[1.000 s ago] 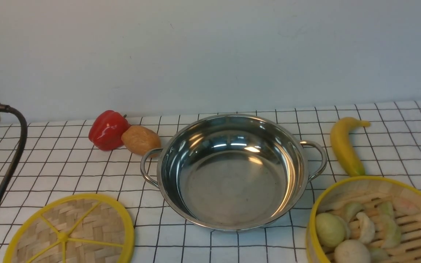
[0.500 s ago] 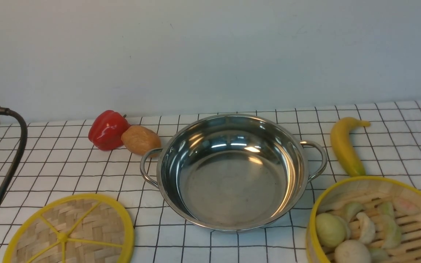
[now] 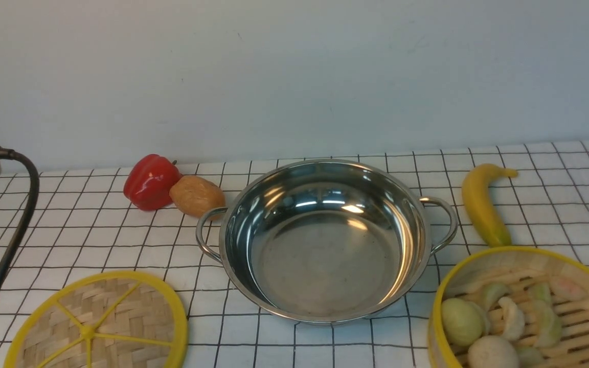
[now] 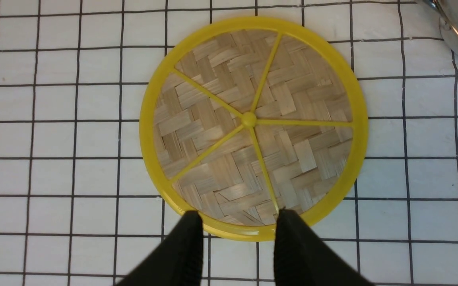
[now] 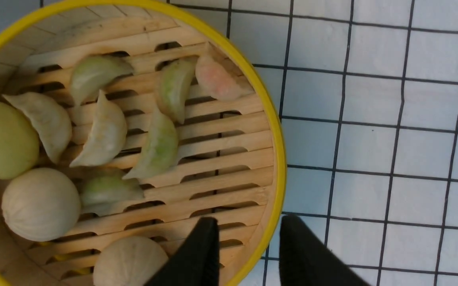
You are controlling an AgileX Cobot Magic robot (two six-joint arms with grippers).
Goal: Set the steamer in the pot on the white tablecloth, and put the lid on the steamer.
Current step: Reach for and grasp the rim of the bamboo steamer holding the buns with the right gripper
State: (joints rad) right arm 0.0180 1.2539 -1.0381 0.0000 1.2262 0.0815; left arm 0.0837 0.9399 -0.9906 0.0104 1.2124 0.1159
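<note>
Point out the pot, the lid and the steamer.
pot (image 3: 325, 266), front view, bare inner floor.
lid (image 4: 249, 119), left wrist view, centre hub.
steamer (image 5: 229, 159), right wrist view, bare floor slat.

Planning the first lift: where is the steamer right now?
In the front view the steamer sits on the tablecloth at the near right, just right of the pot, with the banana behind it.
</note>
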